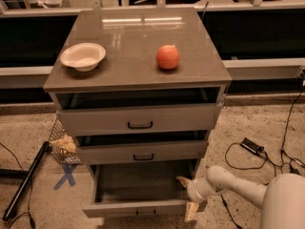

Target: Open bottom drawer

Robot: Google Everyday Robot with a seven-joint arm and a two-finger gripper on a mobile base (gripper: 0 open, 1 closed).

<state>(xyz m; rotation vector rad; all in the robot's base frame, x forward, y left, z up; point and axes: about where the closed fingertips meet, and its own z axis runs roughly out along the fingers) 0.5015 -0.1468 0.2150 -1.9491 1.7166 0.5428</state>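
Note:
The bottom drawer [138, 207] of the grey-taupe cabinet stands pulled far out, its plain grey tray [140, 181] showing empty. Its flat front runs along the lower edge of the view, with the small black handle [139, 213] just visible at centre. My gripper [187, 198] sits at the drawer's right front corner on the end of the white arm [238, 187]. One pale finger [183, 181] points over the drawer's right side and the other [191, 211] hangs down outside the front; they are spread apart and hold nothing.
The middle drawer [143, 151] and top drawer [140, 119] are slightly ajar. A white bowl [83, 56] and an orange-red fruit [167, 57] sit on the cabinet top. A wire basket [62, 144], a black pole [26, 180], a blue floor X [66, 176] and cables [257, 151] surround the cabinet.

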